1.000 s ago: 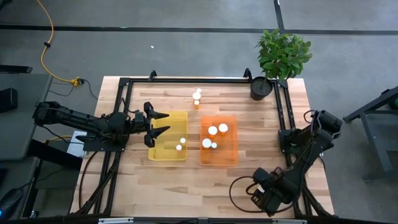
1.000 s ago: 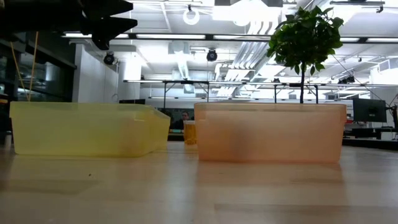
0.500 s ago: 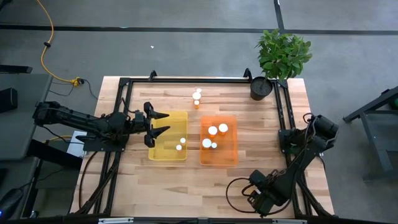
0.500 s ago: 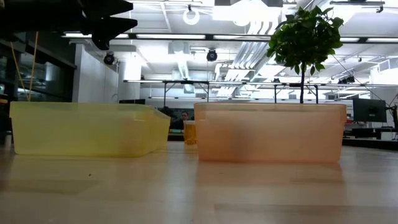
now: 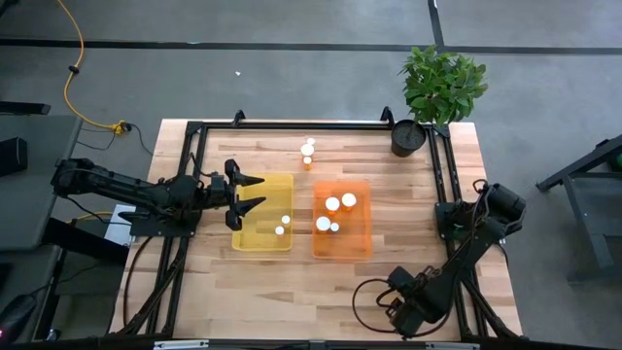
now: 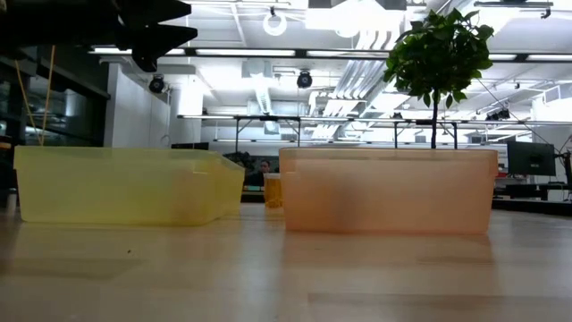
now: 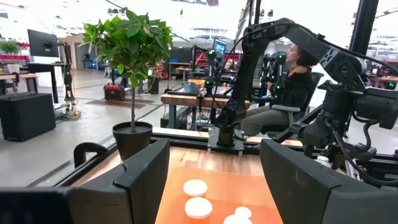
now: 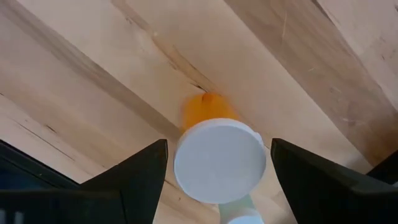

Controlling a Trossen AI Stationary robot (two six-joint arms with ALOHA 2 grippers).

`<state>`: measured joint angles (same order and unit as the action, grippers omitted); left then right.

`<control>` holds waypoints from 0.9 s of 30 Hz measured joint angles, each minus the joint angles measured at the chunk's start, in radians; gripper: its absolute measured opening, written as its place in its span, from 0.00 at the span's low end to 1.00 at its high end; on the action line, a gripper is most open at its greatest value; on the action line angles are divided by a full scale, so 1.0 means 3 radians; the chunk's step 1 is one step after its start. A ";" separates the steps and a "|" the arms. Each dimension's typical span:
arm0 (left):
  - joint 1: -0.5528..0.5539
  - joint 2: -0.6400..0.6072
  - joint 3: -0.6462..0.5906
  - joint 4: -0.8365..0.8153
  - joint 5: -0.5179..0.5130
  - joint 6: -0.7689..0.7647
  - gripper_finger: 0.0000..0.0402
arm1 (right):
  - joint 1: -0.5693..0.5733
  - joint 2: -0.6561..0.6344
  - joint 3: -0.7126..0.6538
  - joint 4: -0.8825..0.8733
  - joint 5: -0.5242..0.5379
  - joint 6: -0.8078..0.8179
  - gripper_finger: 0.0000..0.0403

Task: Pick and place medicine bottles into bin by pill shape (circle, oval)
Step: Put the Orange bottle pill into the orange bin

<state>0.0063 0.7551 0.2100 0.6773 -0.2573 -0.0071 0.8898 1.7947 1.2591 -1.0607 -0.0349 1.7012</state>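
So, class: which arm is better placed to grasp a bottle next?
Right. The right end effector, open, straddles an orange translucent white-capped bottle on the wooden table; the left end effector hovers empty by the yellow plastic bin.

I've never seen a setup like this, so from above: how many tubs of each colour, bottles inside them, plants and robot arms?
Yellow bin: 1
Orange bin: 1
Medicine bottles in the bins: 6
Potted plant: 1
Robot arms: 2
Total: 11
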 joint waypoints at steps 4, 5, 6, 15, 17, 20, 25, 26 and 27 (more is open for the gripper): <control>-0.0001 0.0000 0.0000 0.0000 0.0000 0.0000 0.59 | -0.0001 -0.0001 0.0000 0.0001 -0.0004 0.0001 0.63; 0.0000 0.0000 0.0000 0.0000 0.0000 -0.0001 0.59 | -0.0001 -0.0001 0.0000 0.0001 -0.0010 0.0001 0.61; -0.0001 0.0000 0.0000 0.0000 0.0000 0.0000 0.59 | -0.0001 -0.0001 0.0000 0.0001 -0.0013 0.0001 0.59; -0.0001 0.0000 0.0000 0.0000 0.0000 0.0000 0.59 | -0.0001 0.0000 0.0041 -0.0058 -0.0074 -0.0380 0.45; -0.0001 0.0000 0.0000 0.0000 0.0000 -0.0001 0.59 | -0.0001 -0.0005 0.0139 -0.0115 -0.0061 -0.0576 0.46; -0.0001 0.0000 0.0000 0.0000 0.0000 0.0000 0.59 | -0.0029 -0.0052 0.0350 -0.0217 0.0215 -0.0841 0.48; -0.0001 0.0001 0.0000 0.0000 0.0000 -0.0004 0.59 | -0.0187 -0.0114 0.0941 -0.0200 0.1119 -0.1654 0.48; -0.0001 0.0000 0.0000 0.0000 0.0000 -0.0016 0.59 | -0.0229 -0.0114 0.1064 -0.0193 0.1284 -0.1865 0.48; -0.0001 0.0000 0.0000 0.0000 0.0001 -0.0030 0.59 | -0.0289 -0.0114 0.1175 -0.0192 0.1396 -0.2072 0.48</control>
<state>0.0060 0.7551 0.2100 0.6773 -0.2571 -0.0161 0.8032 1.7603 1.6114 -1.1182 0.3839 1.0795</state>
